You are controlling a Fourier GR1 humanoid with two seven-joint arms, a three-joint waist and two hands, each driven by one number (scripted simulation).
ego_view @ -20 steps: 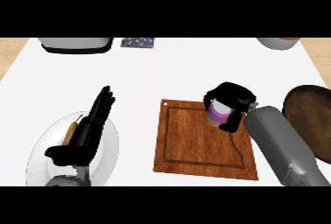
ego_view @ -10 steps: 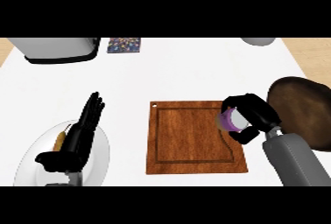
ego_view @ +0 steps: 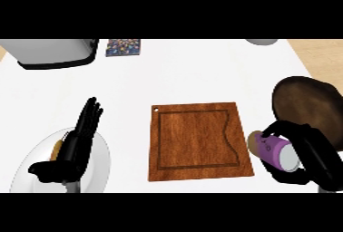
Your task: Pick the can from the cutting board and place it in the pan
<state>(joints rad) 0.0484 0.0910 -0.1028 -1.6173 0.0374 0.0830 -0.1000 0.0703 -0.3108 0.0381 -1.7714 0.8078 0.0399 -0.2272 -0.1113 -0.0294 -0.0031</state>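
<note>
at the far left, the left hand (ego_view: 70, 152) rests with straight fingers pointing up the view, holding nothing; it lies over a white plate (ego_view: 100, 158) near the lower left edge, and something small and brownish shows on the plate just beside the hand, too hidden to name. above it, at the top left of the white table (ego_view: 194, 72), stands a grey appliance (ego_view: 50, 52), with a small patterned square (ego_view: 124, 47) just to its right. in the middle lies the wooden cutting board (ego_view: 198, 140), flat and bare, with a small hole at its upper left corner. to the right of the board, the right hand (ego_view: 315, 152) has its fingers curled round the purple can (ego_view: 273, 149), which is tilted on its side just past the board's right edge and below the near rim of the dark brown pan (ego_view: 308, 102). a grey round object (ego_view: 261, 41) is cut off by the top edge at the right.
</note>
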